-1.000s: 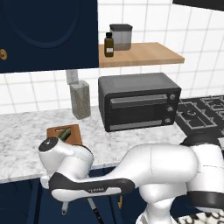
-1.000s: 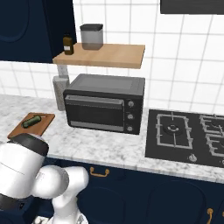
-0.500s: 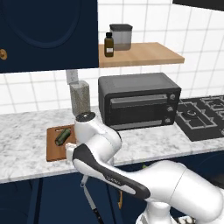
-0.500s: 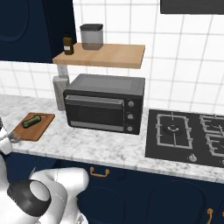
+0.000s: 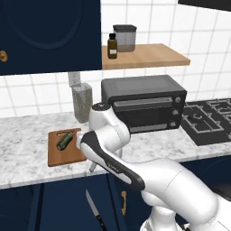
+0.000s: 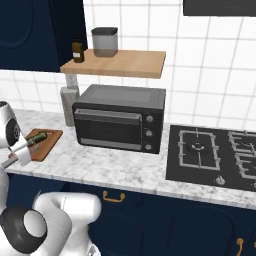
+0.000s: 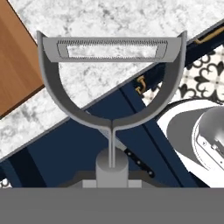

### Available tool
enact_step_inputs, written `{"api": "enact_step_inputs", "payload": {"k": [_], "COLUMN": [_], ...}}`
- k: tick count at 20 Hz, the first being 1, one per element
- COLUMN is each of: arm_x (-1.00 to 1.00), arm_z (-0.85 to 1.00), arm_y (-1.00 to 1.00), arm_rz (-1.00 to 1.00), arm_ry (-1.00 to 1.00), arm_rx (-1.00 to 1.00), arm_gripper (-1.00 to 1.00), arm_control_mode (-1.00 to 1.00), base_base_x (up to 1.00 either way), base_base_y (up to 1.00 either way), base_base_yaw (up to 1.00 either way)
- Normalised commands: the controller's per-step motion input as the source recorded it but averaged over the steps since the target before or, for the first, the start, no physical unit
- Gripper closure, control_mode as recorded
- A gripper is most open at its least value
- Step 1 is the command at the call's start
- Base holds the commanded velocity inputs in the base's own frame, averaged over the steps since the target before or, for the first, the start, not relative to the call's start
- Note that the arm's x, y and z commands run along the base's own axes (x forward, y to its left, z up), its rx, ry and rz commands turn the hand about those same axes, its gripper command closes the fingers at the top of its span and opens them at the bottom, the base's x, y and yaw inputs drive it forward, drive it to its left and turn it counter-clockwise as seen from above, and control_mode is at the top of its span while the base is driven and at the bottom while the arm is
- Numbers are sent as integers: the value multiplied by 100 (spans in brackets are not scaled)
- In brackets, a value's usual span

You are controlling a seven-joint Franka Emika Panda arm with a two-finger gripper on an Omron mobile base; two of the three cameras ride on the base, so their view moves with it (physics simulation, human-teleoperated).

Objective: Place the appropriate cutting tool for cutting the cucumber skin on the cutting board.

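You have the peeler (image 7: 112,83) pinched by its handle over the counter edge, the board (image 7: 15,65) at nine o'clock; release early and it drops beside the knife (image 5: 94,212).

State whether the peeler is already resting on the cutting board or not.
Not yet. The peeler is held in the gripper above the marble counter edge, beside the cutting board, which carries the cucumber.
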Motion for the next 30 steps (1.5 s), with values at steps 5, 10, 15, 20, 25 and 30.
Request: {"api": "enact_step_inputs", "payload": {"k": [5,10,15,20,25,30], "arm_x": [20,52,67,59,42,31], "arm_z": [-7,-2,-10,-30,-28,-13], "arm_y": [-2,0,0,19,33,48], "arm_rz": [0,0,0,0,0,-3], "arm_ry": [0,1,10,8,2,1], "arm_rx": [0,0,0,-1,-3,-5], "arm_gripper": [100,100,100,100,100,100], "arm_control_mode": [-100,-100,-100,-100,-100,-100], "base_base_x": [0,0,0,0,0,0], "base_base_y": [0,0,0,0,0,0], "base_base_yaw": [0,0,0,0,0,0]}}
